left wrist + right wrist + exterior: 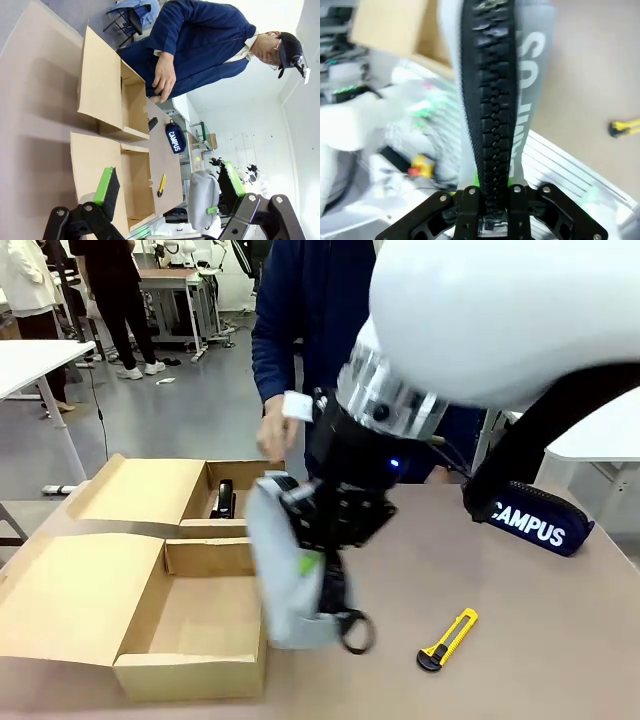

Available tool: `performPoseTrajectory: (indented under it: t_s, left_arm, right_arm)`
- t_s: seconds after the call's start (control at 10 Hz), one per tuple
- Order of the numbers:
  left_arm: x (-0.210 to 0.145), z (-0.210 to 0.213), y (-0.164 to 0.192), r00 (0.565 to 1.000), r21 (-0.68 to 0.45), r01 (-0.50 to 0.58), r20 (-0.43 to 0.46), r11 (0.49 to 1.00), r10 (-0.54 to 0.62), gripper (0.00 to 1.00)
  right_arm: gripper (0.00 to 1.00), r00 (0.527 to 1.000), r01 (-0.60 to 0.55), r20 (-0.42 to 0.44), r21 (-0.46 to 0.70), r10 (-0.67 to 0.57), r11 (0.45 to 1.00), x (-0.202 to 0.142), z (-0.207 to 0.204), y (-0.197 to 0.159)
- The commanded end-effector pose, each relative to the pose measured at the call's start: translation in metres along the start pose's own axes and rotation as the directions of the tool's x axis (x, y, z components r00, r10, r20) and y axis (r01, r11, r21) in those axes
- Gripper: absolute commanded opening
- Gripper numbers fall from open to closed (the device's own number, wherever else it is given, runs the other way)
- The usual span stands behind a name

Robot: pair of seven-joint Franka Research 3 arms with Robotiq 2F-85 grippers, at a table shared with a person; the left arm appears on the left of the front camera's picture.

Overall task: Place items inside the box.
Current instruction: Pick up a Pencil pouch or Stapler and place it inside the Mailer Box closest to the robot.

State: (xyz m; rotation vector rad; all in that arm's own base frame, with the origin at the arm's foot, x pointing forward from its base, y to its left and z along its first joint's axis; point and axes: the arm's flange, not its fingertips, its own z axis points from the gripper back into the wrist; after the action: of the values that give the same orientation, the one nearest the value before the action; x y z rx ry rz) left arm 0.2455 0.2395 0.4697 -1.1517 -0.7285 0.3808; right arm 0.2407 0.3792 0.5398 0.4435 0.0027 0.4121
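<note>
Above the bench [540,660], by its near edge, the right pincer [325,575] clamps the grey pencil case [280,560], hanging lengthwise down, box [190,675] just leftward.

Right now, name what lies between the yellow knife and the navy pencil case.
Front view: only bare table between yellow knife and navy pencil case.

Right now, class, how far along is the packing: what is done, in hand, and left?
Done: a black stapler lies in the far compartment of the cardboard box. In hand: the right end effector is shut on the grey pencil case, hanging at the near compartment's right edge, not yet inside. Left: the navy CAMPUS pencil case and the yellow-and-black utility knife lie on the table.
</note>
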Motion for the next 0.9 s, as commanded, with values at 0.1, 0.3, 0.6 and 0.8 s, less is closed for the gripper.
performPoseTrajectory:
  t_s: [0.1,0.3,0.6,0.8]
  left_arm:
    - [0.001,-0.001,-0.001,1.000,-0.024,0.019,0.013,1.000,-0.019,1.00]
    - [0.001,-0.001,-0.001,1.000,-0.024,0.019,0.013,1.000,-0.019,1.00]
    - [0.001,-0.001,-0.001,1.000,-0.024,0.019,0.013,1.000,-0.019,1.00]
    - [0.001,-0.001,-0.001,1.000,-0.024,0.019,0.013,1.000,-0.019,1.00]
  right_arm:
    - [0.00,0.994,-0.006,-0.108,0.068,0.013,0.998,0.033,-0.065,-0.003]
    - [0.00,0.999,0.029,0.012,0.097,-0.030,0.995,0.008,-0.016,0.011]
    - [0.10,0.993,0.119,0.018,0.020,-0.119,0.993,0.032,-0.054,0.027]
    - [0.10,0.974,0.224,0.043,0.003,-0.224,0.975,0.059,-0.071,0.069]
